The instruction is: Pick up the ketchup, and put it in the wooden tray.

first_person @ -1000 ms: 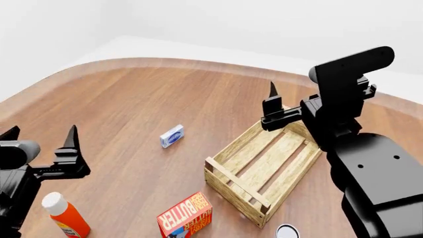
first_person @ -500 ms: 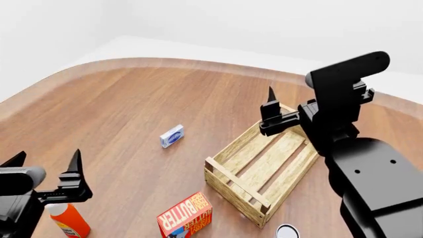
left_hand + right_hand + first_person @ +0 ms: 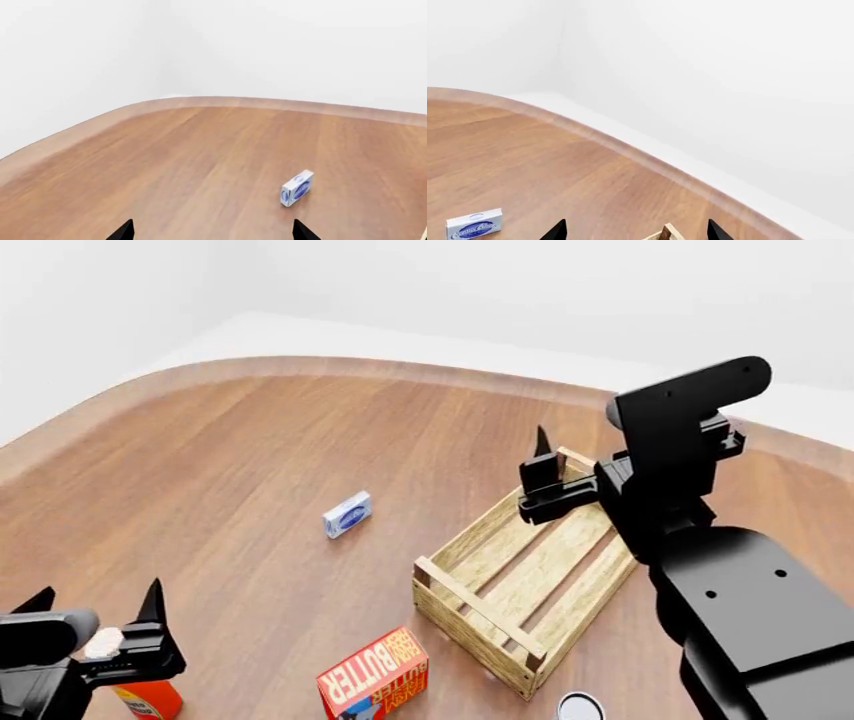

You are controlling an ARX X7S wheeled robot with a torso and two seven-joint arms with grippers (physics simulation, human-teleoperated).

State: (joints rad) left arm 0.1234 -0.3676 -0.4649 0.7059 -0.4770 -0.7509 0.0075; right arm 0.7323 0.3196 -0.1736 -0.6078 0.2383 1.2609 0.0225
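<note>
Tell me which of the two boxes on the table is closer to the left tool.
The red butter box, standing near the table's front edge beside the wooden tray. The small blue-and-white box lies farther back, well beyond the left tool.

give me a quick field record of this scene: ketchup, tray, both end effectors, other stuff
ketchup: upright at the table's near left edge, mostly hidden behind the left end effector
wooden tray: empty, right of centre
left end effector: open, near the ketchup, nothing between its fingers
right end effector: open, above the tray's far end
other: butter box; small blue-and-white box
</note>
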